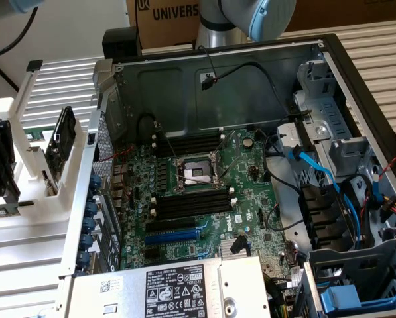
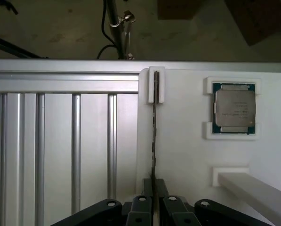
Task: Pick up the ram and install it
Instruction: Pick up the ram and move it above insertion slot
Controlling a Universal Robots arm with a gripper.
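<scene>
Open PC case (image 1: 251, 73) lies on its side on ribbed alu table (image 1: 377, 46). Green mobo (image 1: 251, 199) inside, w/ CPU socket (image 1: 196, 173) mid-board. Blue expansion slot (image 1: 174, 234) sits btwn socket and PSU (image 1: 178, 288); PSU has black label. Blue SATA cables (image 1: 317, 169) on ext view's right. Cardboard box (image 1: 164, 16) behind case, print reads "UNIVERS". White fixture (image 1: 25, 165) beside case, ext view's left. Wrist view: CPU chip (image 2: 234, 109) seated in pocket of white plate (image 2: 187, 141).

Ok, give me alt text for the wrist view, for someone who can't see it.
A long, thin dark circuit stick, the ram, stands on edge in a white plastic holder, with the black gripper straddling its near end. A square silver processor chip sits in a recess of the same holder.
</scene>
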